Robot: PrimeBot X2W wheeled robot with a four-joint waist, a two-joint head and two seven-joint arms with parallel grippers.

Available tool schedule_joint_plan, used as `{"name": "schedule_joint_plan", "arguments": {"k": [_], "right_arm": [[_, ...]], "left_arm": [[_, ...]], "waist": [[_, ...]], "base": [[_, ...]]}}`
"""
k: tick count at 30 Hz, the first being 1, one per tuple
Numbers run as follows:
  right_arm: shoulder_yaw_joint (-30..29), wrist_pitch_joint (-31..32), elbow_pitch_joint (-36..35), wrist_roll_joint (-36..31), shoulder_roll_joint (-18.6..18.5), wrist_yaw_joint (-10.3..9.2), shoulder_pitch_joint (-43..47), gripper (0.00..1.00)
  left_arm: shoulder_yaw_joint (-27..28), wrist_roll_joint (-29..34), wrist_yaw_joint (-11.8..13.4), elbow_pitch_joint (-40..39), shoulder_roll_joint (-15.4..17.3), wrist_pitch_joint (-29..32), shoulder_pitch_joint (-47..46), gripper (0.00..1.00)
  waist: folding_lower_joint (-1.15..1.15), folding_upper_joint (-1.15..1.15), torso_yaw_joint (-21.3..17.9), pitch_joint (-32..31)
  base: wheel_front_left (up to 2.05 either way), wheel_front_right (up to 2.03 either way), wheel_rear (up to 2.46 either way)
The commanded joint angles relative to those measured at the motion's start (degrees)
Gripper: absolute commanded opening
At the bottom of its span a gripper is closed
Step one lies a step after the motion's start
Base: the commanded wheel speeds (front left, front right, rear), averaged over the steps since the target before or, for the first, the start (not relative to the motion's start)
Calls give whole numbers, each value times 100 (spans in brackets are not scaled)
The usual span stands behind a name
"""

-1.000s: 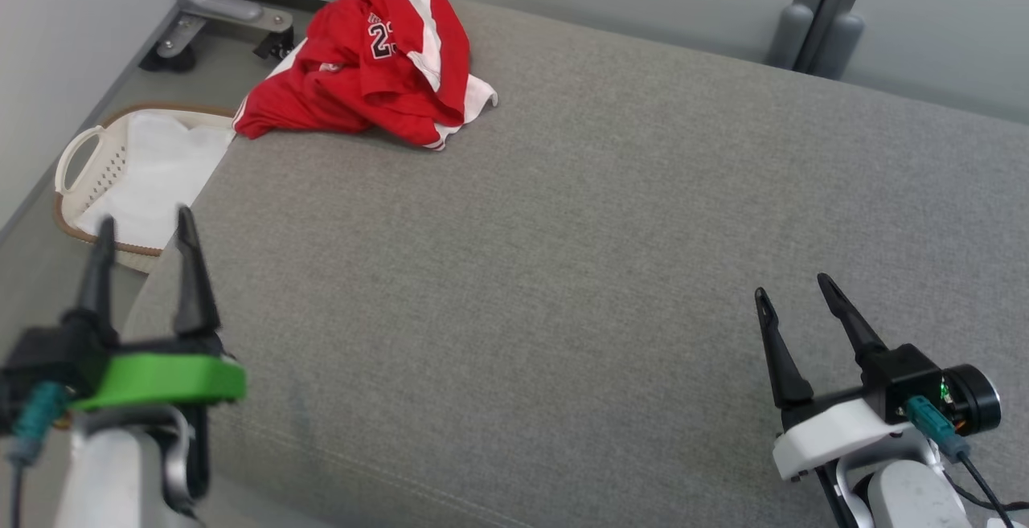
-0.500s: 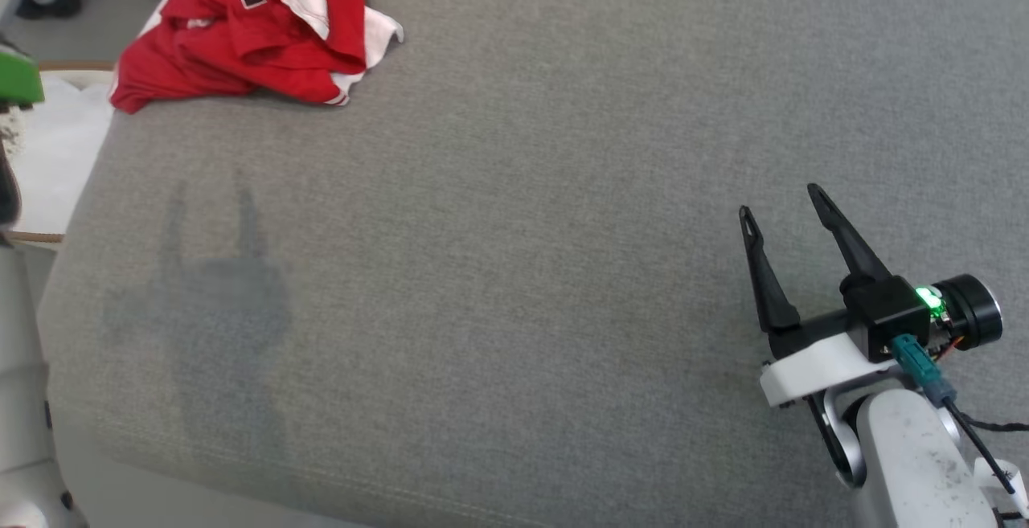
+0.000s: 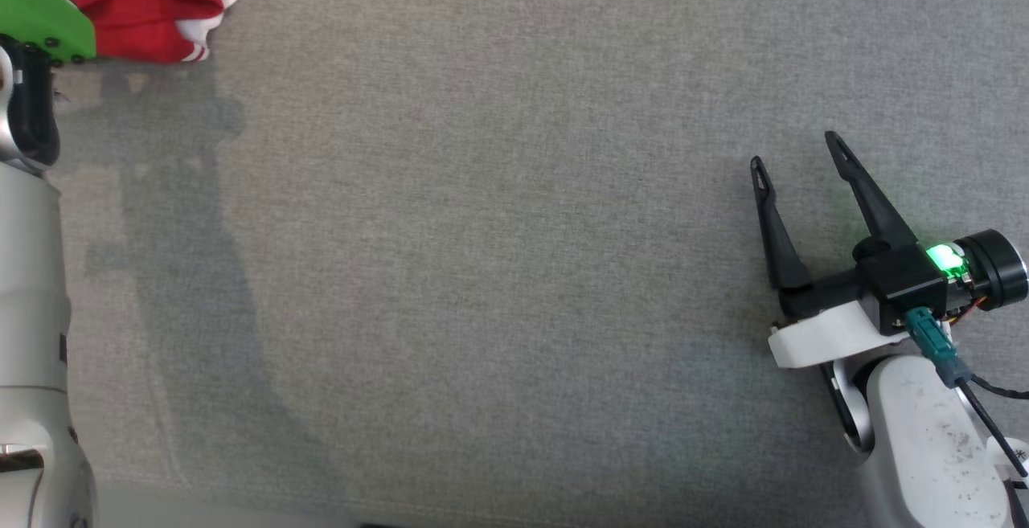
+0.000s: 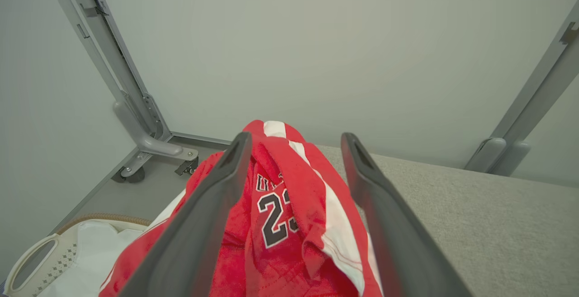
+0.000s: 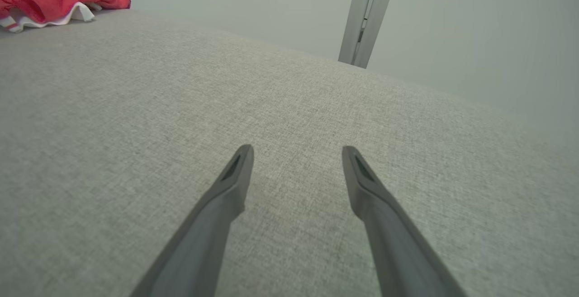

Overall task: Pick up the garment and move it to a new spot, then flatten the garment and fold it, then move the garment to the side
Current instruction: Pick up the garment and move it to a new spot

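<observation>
As seen from the head, the garment [image 3: 153,14] is heaped at the cushion's [image 3: 482,231] upper left, and the right gripper [image 3: 794,150] is held wide and empty. From the left wrist, the left gripper [image 4: 295,136] is spread wide, with the garment framed between its fingers. From the right wrist, the garment is seen well apart.

A test lab: plain partitions [image 4: 316,53] on castered metal frames [image 4: 135,123].

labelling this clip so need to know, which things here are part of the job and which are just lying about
Job: red jersey; left gripper, open; right gripper, open; grey cushion.
Lying about: white basket; white cloth in it; grey frame leg.
</observation>
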Motion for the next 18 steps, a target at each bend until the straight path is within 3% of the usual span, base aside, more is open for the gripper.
{"name": "schedule_joint_plan", "arguments": {"k": [1, 10, 11, 12, 14, 15, 16, 18], "right_arm": [[-10, -28, -77, -22, -22, -2, -101, 100], [-4, -15, -319, 6, -32, -4, -101, 100], [-11, -15, -315, 11, -32, -4, -101, 100], [-20, -15, -309, 23, -33, -4, -104, 100], [-26, -15, -298, 46, -32, -4, -101, 100], [-27, -15, -291, 65, -32, -4, -100, 100], [-18, -15, -282, 86, -32, -4, -101, 100], [-2, -15, -262, 107, -29, -4, -98, 100]], "left_arm": [[-90, -52, -25, 101, 45, 47, -78, 100], [-429, -331, -23, 846, 196, 118, -188, 100], [-458, -349, -23, 887, 204, 82, -192, 86], [-476, -399, -24, 924, 203, 17, -199, 62], [-534, -459, -24, 956, 175, -85, -182, 29], [-571, -469, -24, 955, 178, -148, -169, 8], [-603, -505, -24, 962, 193, -205, -150, 0], [-694, -547, -24, 969, 211, -285, -113, 0]], "waist": [[0, 0, -220, 340], [0, 0, -275, 525], [0, 0, -274, 520], [0, 0, -272, 510], [0, 0, -262, 470], [0, 0, -255, 447], [0, 0, -249, 416], [0, 0, -237, 340]], "base": [[0, 0, 0], [0, 0, 0], [0, 0, 0], [0, 0, 0], [0, 0, 0], [0, 0, 0], [0, 0, 0], [0, 0, 0]]}}
